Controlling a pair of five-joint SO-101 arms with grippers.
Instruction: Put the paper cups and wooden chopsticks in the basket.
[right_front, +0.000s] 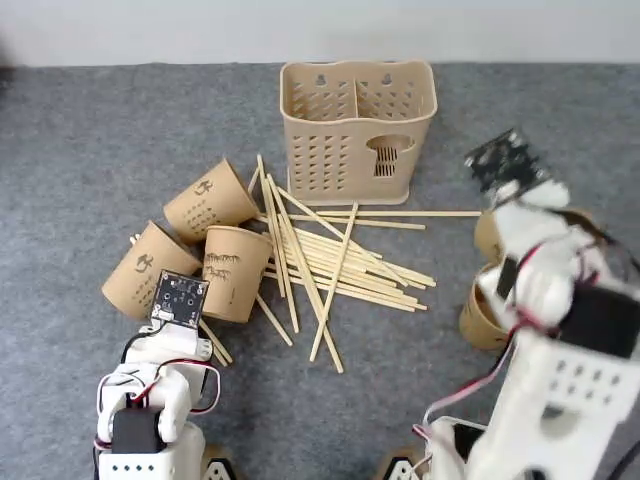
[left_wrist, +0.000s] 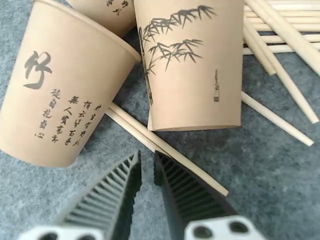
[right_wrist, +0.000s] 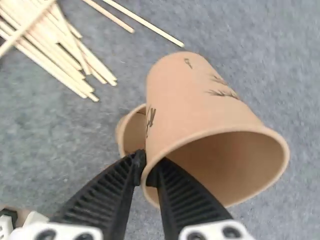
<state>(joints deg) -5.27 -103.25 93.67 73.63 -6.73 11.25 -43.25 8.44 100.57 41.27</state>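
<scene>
Cup-collecting step, with the basket (right_front: 300, 130) standing upright at the far edge of the grey mat and every cup and chopstick in view lying outside it. The right gripper (right_wrist: 145, 164) was closed narrowly on the rim wall of a paper cup (right_wrist: 200, 115), one finger outside the wall and the other at the mouth, so that the cup hung tilted with its opening towards the wrist. This held cup was in front of the basket and to its right, just above a second cup (right_wrist: 131, 132) standing upright on the mat. The wooden chopsticks (right_front: 340, 262) lay fanned in a loose heap directly in front of the basket, a few reaching to its base. Three further paper cups (right_front: 232, 272) lay on their sides in front of the basket and to its left. The left gripper (left_wrist: 146, 160) hovered low just short of two of them, the bamboo-printed cup (left_wrist: 192, 65) and the lettered cup (left_wrist: 60, 95), with two chopsticks side by side running beneath both. Its jaws were drawn almost together, leaving only a narrow slit and holding nothing. The step in hand appeared to be the transfer of the gripped cup. The next move would call for releasing it while still out to the right, beside the second cup.
</scene>
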